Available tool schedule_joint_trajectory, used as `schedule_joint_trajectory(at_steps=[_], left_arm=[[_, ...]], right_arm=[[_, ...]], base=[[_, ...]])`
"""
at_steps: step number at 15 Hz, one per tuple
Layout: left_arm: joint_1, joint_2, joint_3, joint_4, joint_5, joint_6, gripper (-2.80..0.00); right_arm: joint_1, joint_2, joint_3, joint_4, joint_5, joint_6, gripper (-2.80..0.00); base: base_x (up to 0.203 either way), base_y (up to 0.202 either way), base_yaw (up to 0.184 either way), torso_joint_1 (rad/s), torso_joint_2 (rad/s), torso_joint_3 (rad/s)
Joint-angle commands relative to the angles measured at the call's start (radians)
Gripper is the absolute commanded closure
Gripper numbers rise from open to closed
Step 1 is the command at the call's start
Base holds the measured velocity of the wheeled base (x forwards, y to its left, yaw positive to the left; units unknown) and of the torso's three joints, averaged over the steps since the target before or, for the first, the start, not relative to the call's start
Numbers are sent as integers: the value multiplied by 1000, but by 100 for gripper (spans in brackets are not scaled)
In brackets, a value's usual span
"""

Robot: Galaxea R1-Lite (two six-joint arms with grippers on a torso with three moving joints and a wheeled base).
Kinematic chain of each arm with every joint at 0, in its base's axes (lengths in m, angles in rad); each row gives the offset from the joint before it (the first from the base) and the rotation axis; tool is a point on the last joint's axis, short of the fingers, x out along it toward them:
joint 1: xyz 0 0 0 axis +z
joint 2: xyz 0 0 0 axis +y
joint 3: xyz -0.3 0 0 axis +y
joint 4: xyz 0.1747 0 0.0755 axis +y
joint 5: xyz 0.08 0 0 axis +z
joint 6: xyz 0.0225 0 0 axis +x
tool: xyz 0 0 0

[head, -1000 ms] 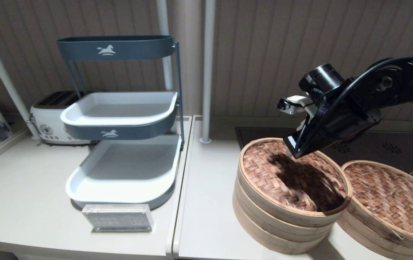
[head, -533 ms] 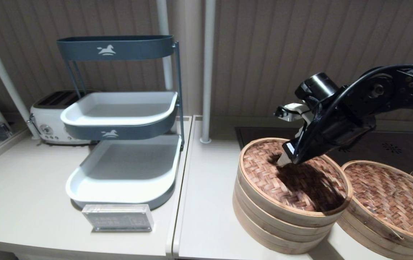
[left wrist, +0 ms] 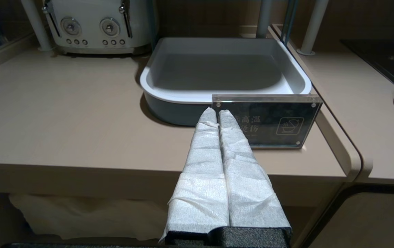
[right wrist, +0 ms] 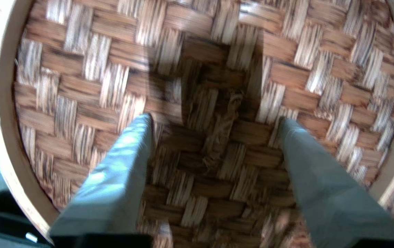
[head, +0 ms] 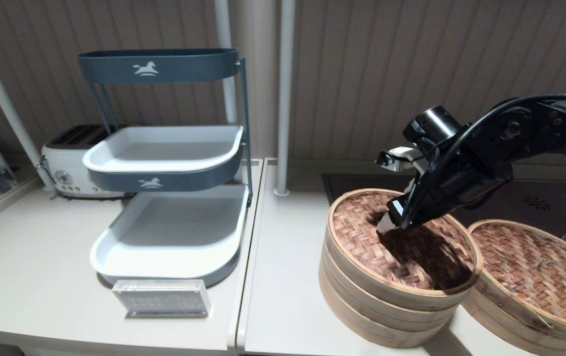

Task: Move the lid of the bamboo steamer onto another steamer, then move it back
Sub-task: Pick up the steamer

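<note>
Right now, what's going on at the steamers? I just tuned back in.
The right gripper is down over the middle of the bamboo steamer lid, jaws open on either side of the small knot at its centre, not yet closed on it. The lid sits on the taller steamer. The shallower steamer beside it, on the robot's right, has its own woven lid on. The left gripper is parked with jaws shut, near the acrylic sign and the white tray.

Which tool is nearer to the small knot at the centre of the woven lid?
Right. The right tool is open astride the knot on the bamboo steamer lid; the left tool is shut, far away by the sign.
</note>
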Motion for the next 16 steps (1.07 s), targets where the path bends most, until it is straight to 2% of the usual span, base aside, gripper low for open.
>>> schedule_joint_trajectory(at_steps=[1,10,16], left_arm=[[0,-2,28,-1,0,0,0],[0,-3,28,-1,1,0,0],[0,-2,28,-1,-1,0,0]], right_arm=[[-1,4,0,4,1,-1,0],[-1,0,37,-26,4,-1,0],[-2,-21,4,-49,-3,-2,0]], base=[[0,0,0,0,0,0],[0,0,0,0,0,0],[0,0,0,0,0,0]])
